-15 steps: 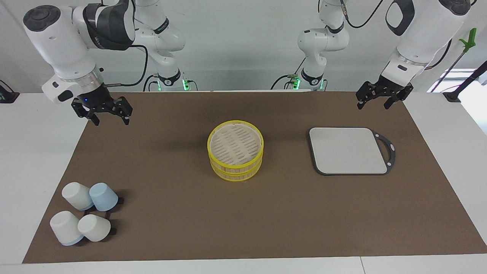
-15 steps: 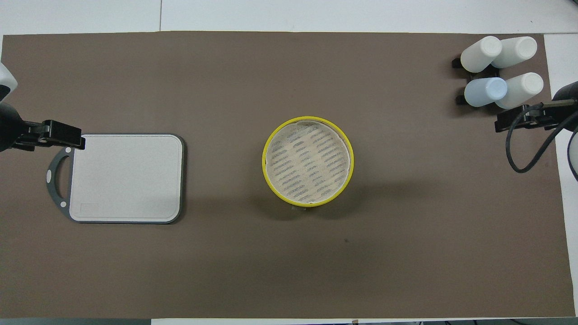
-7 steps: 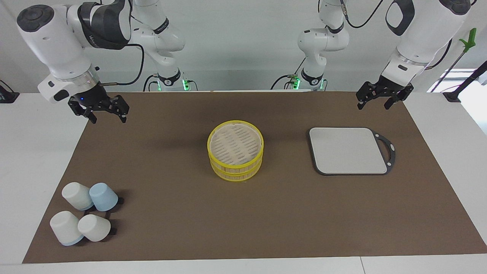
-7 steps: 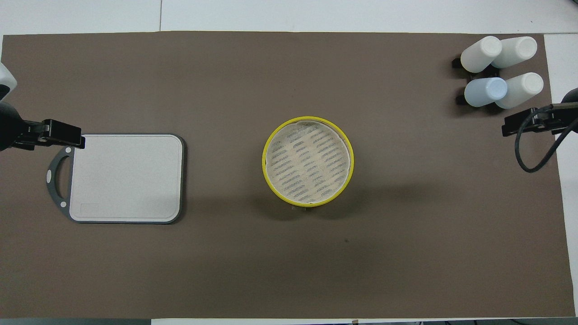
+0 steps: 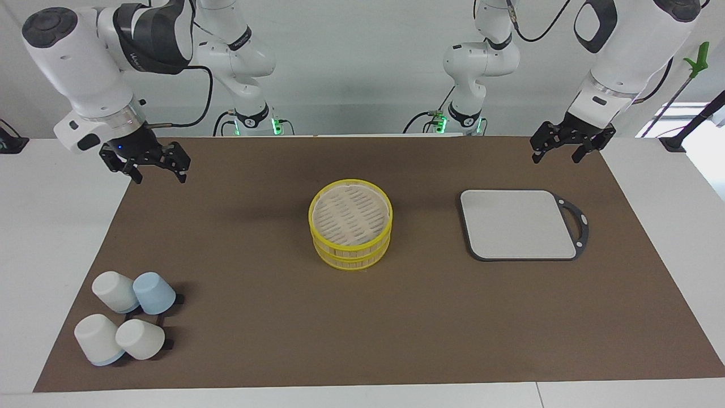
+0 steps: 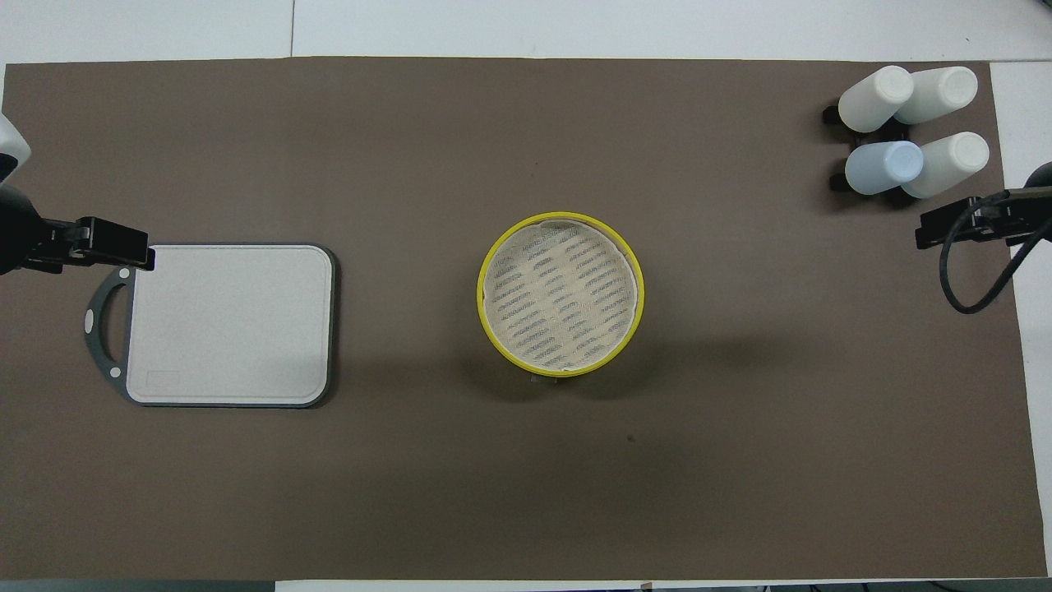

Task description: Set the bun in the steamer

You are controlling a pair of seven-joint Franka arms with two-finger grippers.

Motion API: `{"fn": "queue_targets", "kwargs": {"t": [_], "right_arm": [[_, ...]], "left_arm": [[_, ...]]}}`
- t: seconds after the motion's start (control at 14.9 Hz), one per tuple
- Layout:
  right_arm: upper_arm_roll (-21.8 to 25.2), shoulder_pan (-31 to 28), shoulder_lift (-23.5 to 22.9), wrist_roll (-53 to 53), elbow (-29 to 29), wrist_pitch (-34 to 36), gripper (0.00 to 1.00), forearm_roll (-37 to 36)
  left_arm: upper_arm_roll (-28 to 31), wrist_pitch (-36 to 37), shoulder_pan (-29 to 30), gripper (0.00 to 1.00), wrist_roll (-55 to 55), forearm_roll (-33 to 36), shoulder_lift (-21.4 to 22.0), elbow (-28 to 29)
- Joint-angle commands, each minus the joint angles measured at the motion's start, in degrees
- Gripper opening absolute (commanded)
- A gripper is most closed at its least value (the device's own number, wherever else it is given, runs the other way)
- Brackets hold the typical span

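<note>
- Brown mat (image 5: 396, 317) covers the white tabletop (image 5: 56, 226); pale wall at the robots' end.
- Steamer (image 5: 350, 231) stands upright at mid-mat, two yellow-rimmed tiers stacked; round, so no long axis. Slatted top surface faces up.
- No bun can be seen in either view; none on the steamer's top.
- Grey board (image 5: 520, 224) lies flat toward the left arm's end, loop handle pointing at that end.
- Four upturned cups (image 5: 126, 323) cluster at the right arm's end, farther from the robots than the steamer.
- Left gripper (image 5: 564, 148) hangs over the mat's edge, jaws spread, holding nothing.
- Right gripper (image 5: 152, 168) hangs over its mat corner, pointing straight down, jaws wide, holding nothing.
- No legible writing.
</note>
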State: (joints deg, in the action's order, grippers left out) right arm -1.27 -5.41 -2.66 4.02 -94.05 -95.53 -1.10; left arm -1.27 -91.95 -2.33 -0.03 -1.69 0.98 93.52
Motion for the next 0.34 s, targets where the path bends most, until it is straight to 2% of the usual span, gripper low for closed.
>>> {"fn": "queue_targets", "kwargs": {"t": [0.0,0.27], "right_arm": [[-0.75,-0.92,0.28,0.99,-0.08,0.7,1.0,0.66],[-0.75,-0.48,0.46,1.08,-0.17,1.22,1.0,0.66]], "left_arm": [[-0.4,-1.3,0.66,1.0,0.9,0.72,1.48,1.84],[-0.4,-1.39,0.66,1.0,0.9,0.72,1.48,1.84]]}}
